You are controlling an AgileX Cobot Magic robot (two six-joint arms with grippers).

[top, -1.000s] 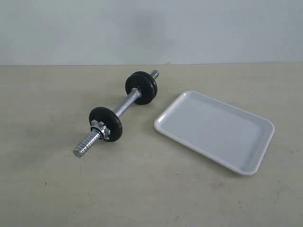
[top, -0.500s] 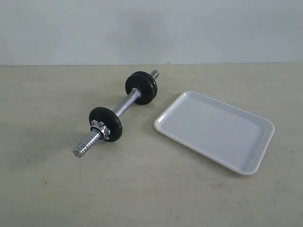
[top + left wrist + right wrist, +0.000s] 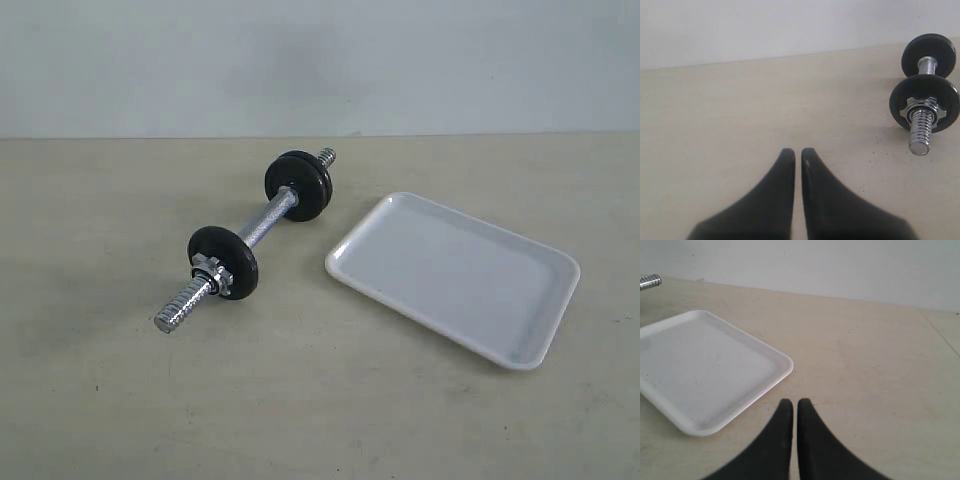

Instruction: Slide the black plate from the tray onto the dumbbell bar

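Observation:
The dumbbell bar (image 3: 262,225) lies on the table left of centre, chrome with threaded ends. A black disc (image 3: 223,262) sits behind a silver nut near its front end. A thicker black stack (image 3: 298,185) sits at its far end. To the right, the white tray (image 3: 455,275) holds nothing. The black plate does not show on the tray, and I cannot tell it apart from the discs on the bar. My left gripper (image 3: 798,152) is shut and empty, a short way from the bar's threaded end (image 3: 920,132). High over the table, away from the tray, my right gripper (image 3: 792,402) is shut and empty.
The beige table meets a pale wall at the back. Neither arm shows in the exterior view. One tip of the bar (image 3: 650,281) shows beyond the tray in the right wrist view.

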